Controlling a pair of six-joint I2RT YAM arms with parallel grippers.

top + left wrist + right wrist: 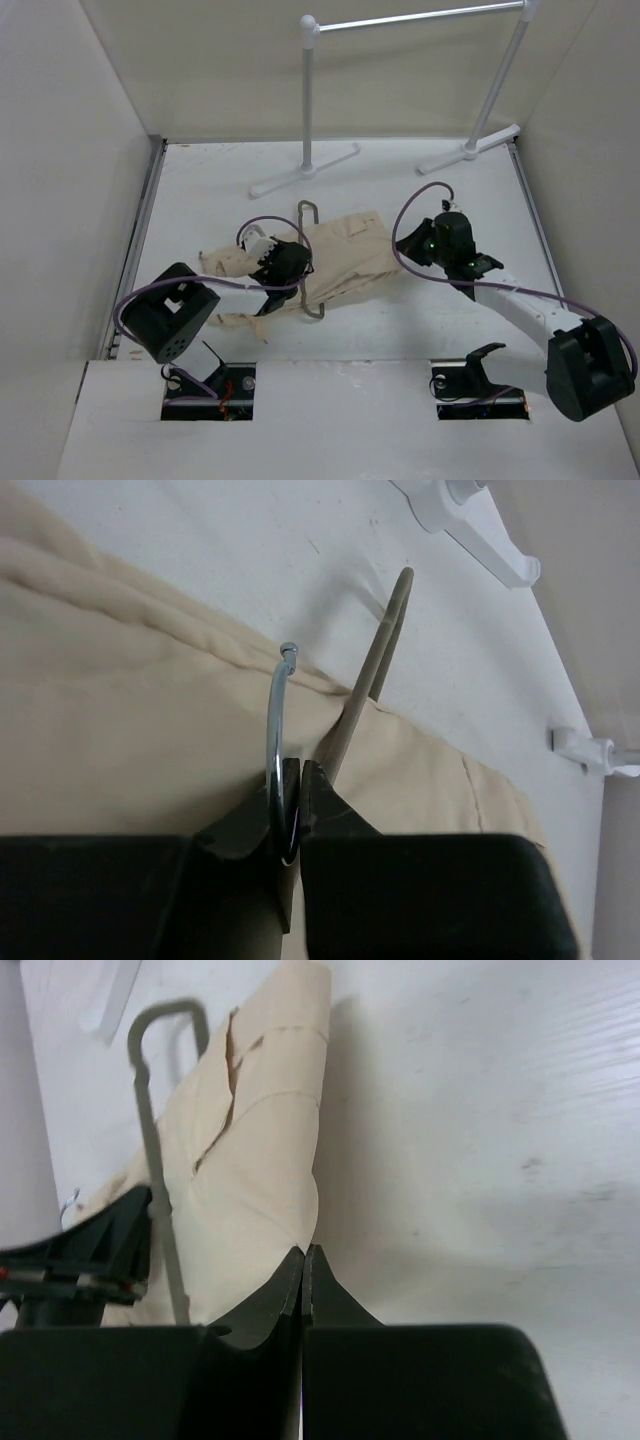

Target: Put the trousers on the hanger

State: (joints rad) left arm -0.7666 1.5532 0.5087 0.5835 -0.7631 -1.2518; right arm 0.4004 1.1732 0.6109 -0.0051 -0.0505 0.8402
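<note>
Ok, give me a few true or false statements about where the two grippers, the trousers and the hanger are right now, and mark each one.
1. The left gripper is shut on the metal wire hook of the thin dark grey-brown hanger. True.
2. The beige cloth trousers hang from the white tubular rail. False: they lie crumpled on the table, in front of the rail.
3. The right gripper is wide open above the rail. False: its fingers are closed, low at the trousers' edge.
4. One end of the hanger sticks out past the trousers toward the rail. True.
</note>
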